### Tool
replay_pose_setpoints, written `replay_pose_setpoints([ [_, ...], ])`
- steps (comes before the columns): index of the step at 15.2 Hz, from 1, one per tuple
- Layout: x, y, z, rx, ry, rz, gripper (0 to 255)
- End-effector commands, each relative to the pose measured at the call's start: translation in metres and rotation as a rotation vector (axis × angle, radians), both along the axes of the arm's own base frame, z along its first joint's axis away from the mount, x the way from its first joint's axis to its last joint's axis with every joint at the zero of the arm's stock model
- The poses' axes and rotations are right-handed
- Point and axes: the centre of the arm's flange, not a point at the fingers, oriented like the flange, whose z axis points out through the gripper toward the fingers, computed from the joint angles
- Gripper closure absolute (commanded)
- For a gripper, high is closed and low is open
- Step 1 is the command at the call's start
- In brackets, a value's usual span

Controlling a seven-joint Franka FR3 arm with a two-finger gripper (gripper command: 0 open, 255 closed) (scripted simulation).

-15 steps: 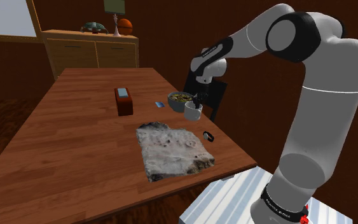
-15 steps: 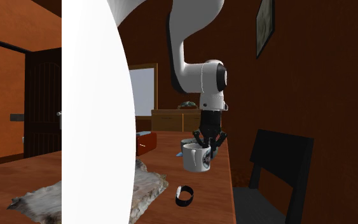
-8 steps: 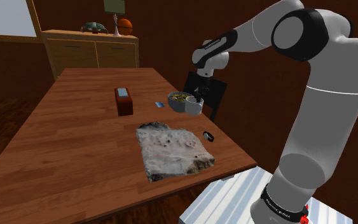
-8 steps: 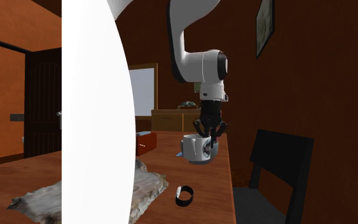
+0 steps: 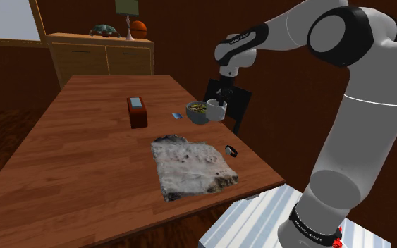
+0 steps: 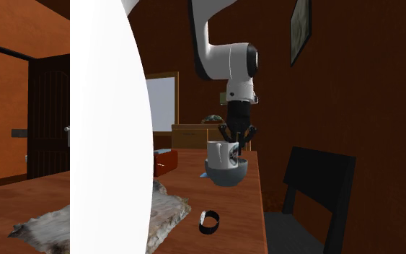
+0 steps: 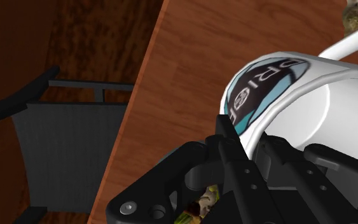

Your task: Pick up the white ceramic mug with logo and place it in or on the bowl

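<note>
While hanging over the wooden table (image 5: 84, 141), the black gripper (image 5: 221, 100) is pinching the white logo mug (image 5: 216, 111) by its rim, close over the bowl (image 5: 194, 115).

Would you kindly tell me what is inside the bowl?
The bowl holds yellow-green bits, seen in the shoulder view. The white mug, clasped by the claw, covers the bowl's side at that view's right, so its contents there are hidden.

I see a home dining room: a long brown wooden surface (image 5: 70, 155), a dark chair (image 6: 316, 177), a low wooden sideboard (image 5: 101, 58) and a framed wall picture (image 6: 300, 22).
</note>
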Motion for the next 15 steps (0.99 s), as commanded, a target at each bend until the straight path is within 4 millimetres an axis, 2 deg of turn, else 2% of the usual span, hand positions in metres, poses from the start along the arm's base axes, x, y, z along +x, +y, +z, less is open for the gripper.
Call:
replay_pose_setpoints([
  [1,0.000,-0.001,0.011,0.000,0.000,0.000,255],
  [13,0.000,-0.001,0.072,0.000,0.000,0.000,255],
  [15,0.025,-0.009,0.074,0.000,0.000,0.000,255],
])
